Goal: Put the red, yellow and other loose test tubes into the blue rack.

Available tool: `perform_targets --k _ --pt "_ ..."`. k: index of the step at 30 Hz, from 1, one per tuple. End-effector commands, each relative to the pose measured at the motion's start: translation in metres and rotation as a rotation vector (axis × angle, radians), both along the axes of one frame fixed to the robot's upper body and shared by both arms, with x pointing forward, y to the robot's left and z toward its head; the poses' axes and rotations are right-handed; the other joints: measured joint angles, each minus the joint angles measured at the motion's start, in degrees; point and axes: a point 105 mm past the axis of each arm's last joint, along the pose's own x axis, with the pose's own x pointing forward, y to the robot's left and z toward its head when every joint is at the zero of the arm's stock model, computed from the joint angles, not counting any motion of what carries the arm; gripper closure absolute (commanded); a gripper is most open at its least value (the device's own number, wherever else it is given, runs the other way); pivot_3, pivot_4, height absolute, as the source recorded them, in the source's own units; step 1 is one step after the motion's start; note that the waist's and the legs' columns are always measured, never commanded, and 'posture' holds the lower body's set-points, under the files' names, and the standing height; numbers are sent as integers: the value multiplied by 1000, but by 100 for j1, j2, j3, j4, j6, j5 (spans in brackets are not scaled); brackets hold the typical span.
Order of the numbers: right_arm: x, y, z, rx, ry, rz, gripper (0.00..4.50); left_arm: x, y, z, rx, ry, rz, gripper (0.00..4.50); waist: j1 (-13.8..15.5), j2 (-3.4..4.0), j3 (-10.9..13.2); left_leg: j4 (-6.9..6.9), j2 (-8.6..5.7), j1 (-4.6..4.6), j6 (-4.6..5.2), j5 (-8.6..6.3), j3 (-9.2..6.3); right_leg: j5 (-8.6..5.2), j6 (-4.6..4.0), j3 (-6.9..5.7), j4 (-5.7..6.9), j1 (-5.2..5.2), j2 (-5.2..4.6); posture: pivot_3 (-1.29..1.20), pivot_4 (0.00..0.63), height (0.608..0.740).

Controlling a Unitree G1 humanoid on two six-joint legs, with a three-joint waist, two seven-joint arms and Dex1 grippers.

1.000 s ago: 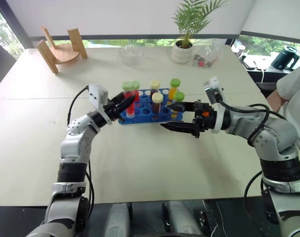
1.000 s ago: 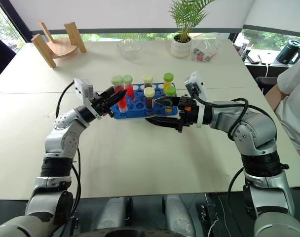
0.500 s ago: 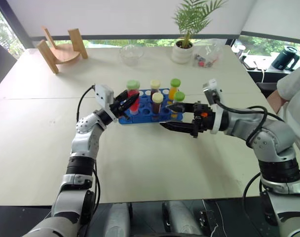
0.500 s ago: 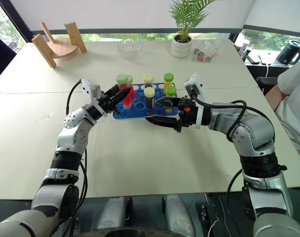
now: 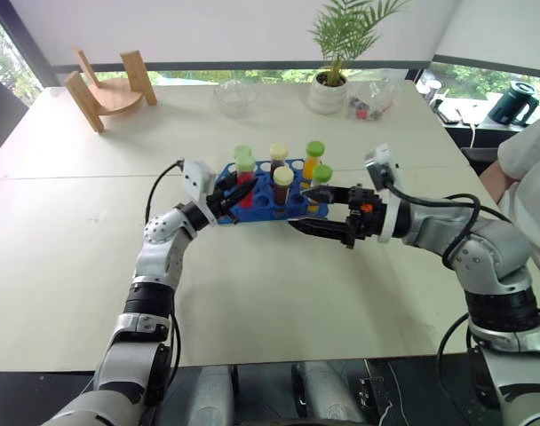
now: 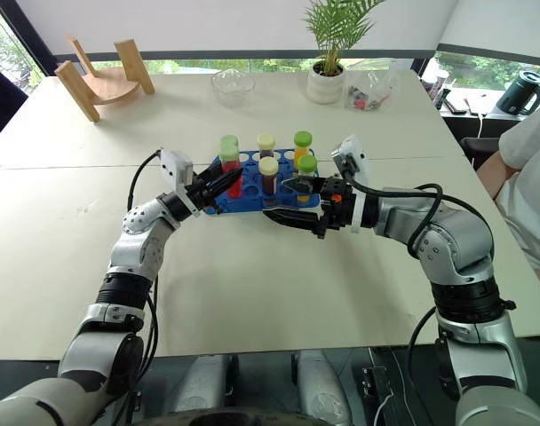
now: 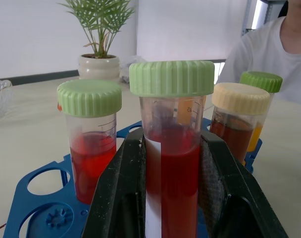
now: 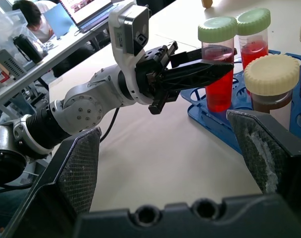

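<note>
A red test tube with a green cap is gripped between the closed fingers of the left gripper and is held upright at the left end of the blue rack, which is set on the desk. More capped tubes are seen standing in the rack. The right gripper is held just beside the rack's right front corner, its fingers spread wide with nothing between them.

Left gripper clamped; right gripper fingers spread.

Pale wooden table — window strip behind, white wall above.
</note>
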Motion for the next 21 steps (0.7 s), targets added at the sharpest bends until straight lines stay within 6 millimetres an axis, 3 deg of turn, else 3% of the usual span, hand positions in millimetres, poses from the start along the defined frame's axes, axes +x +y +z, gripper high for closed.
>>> perform_targets --k 1,6,10,15,21 --pt "-2 0 11 23 -44 4 0 -4 1 5 7 -45 -12 2644 -3 0 0 0 0 0 0 0 0 0 0 0 0 0 0 0 150 740" --pt "-7 2 4 18 -30 24 0 -10 6 9 -1 -50 -10 153 -2 0 0 -4 1 0 1 -1 0 0 0 0 -4 0 0 0 150 740" --pt "-9 2 -5 -11 -30 38 0 -19 27 16 22 -39 37 65 -20 0 0 -4 1 -1 1 -1 0 0 0 0 -8 0 0 0 150 740" --pt "-19 -3 -24 -101 -26 75 0 -61 68 30 88 86 35 65 -122 1 1 -18 8 -1 3 -2 -2 -1 -1 -2 -15 -3 2 0 150 740" --pt "-40 -24 -66 -228 62 122 0 -138 121 -10 373 428 26 65 -158 4 3 -62 7 7 3 -2 8 -1 -2 2 -54 -3 -8 0 150 740"
